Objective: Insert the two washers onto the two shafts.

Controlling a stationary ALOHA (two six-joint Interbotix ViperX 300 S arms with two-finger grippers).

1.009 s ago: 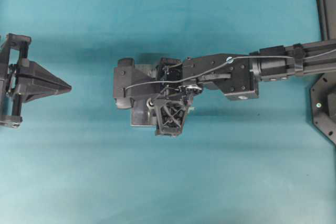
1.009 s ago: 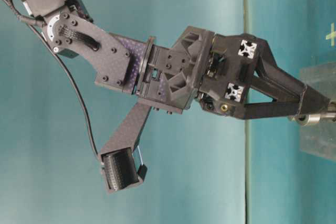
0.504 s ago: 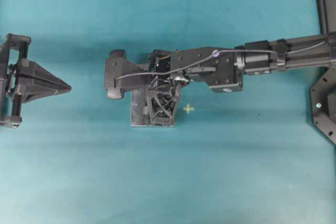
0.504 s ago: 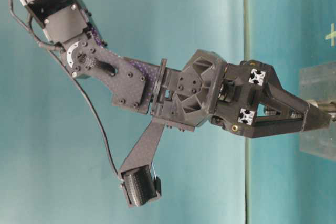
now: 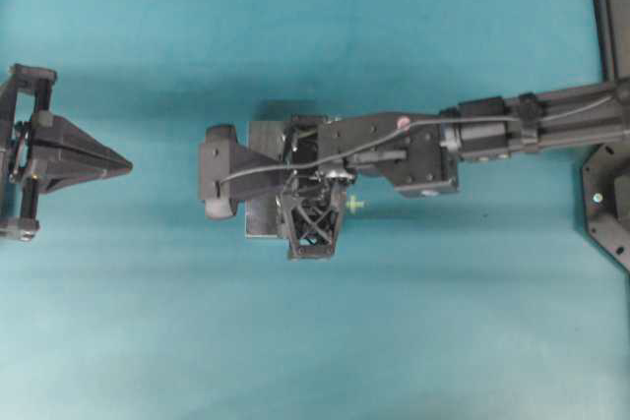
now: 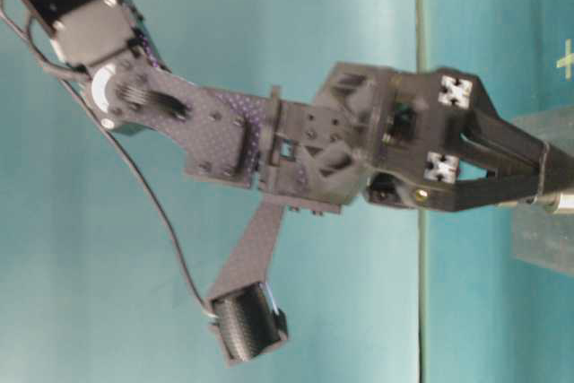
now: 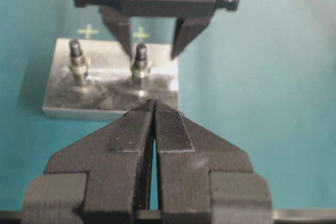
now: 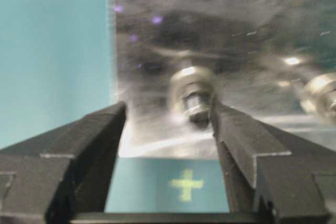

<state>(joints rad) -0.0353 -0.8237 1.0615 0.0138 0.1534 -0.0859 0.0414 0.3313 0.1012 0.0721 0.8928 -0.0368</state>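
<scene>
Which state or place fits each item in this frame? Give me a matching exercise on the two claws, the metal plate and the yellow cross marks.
Column one:
1. left claw
2. right claw
3. metal plate
4. yellow cross marks

Column two:
A. lies flat on the teal table, carrying two upright shafts
B. open, jaws on either side of one shaft
C. painted on the table surface beside the plate
D. shut, pads pressed together, away from the plate

Pairs: 1-D, 2-B, 3-A, 4-C
</scene>
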